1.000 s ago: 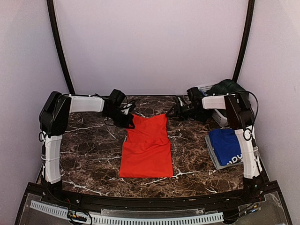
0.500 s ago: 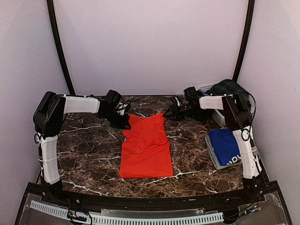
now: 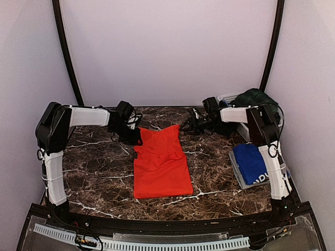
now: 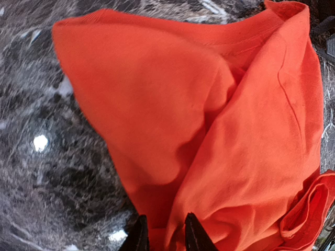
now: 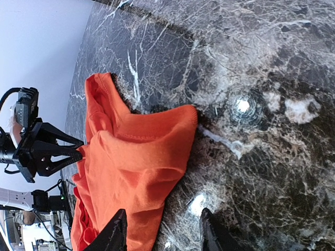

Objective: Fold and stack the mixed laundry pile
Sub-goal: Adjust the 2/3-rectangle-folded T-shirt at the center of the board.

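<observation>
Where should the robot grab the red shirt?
Probably its far corners. The shirt lies long, and both corners poke out by the grippers: left gripper comes from the left, right gripper from the right, just beyond the edge.

the left arm (image 3: pixel 91 116) and right arm (image 3: pixel 236 114) have white shells, black joints, looping cables, black pincer fingers (image 4: pixel 196 236).

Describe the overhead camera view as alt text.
A bright red-orange T-shirt lies folded into a long strip on a dark marble table. The left gripper is at its far left corner; the right gripper, open, hovers beyond its far right corner.
</observation>
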`<state>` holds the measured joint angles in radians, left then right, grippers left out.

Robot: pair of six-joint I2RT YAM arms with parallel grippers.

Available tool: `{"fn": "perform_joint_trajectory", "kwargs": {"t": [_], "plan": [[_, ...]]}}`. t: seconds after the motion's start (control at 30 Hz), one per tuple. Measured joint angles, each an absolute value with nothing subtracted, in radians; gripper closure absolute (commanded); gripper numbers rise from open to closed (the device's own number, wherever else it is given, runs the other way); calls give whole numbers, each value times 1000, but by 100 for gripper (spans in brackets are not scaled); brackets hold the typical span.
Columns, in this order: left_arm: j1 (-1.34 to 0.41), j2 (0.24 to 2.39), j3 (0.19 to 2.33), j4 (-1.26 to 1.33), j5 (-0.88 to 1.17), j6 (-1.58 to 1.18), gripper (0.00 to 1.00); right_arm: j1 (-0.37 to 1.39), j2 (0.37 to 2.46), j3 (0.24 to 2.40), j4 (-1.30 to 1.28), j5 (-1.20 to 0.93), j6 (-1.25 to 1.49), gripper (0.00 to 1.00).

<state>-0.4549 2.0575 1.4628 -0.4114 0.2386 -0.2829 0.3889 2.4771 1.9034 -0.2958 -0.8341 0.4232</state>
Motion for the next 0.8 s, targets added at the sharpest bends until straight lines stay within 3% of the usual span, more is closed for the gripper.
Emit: {"fn": "perform_joint_trajectory", "kwargs": {"t": [0.57, 0.67, 0.8], "plan": [[-402, 1963, 1270, -329, 310, -344, 59, 424, 2346, 1758, -278, -805, 401, 60], [-399, 1958, 1255, -303, 332, -349, 65, 453, 2299, 1743, -277, -791, 390, 64], [-390, 1958, 1238, -282, 358, -359, 87, 499, 2261, 1742, -270, -788, 377, 68]]}}
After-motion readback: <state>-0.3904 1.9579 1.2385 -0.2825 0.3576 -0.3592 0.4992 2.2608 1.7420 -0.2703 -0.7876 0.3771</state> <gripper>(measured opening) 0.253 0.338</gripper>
